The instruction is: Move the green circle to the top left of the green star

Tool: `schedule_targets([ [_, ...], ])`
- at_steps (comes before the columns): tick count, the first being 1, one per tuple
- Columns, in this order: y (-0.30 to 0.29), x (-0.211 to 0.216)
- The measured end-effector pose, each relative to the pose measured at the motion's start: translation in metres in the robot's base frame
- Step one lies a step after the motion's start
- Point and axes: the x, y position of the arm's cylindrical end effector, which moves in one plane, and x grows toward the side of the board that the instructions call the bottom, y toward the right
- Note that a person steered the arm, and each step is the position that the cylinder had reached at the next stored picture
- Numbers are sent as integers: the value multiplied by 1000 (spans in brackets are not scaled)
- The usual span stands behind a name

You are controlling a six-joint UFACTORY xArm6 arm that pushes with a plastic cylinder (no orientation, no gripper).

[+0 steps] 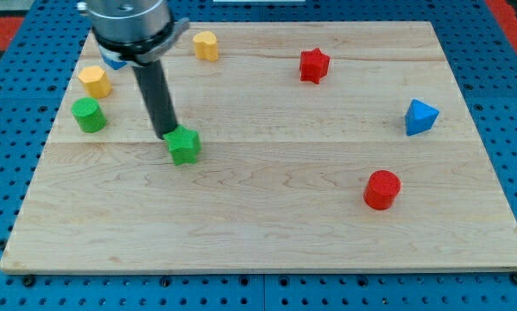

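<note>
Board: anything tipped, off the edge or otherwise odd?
Nothing stands out. All blocks sit flat on the wooden board. My tip rests against the green star, not the green circle, which sits apart at the view's left.

Arm: we enter from the view's top left, one grey cylindrical housing cut off by the frame's upper edge. Rod: straight, dark, descending from that housing and leaning slightly toward the view's right as it goes down. My tip [171, 135]: the rod's lower end, set low at the bench [275, 233] surface, left of centre, touching the upper left edge of the green star [185, 146].
</note>
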Motion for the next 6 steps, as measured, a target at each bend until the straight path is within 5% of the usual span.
schedule_targets([
  [1, -9, 14],
  [3, -173, 27],
  [5, -181, -54],
  [6, -161, -63],
])
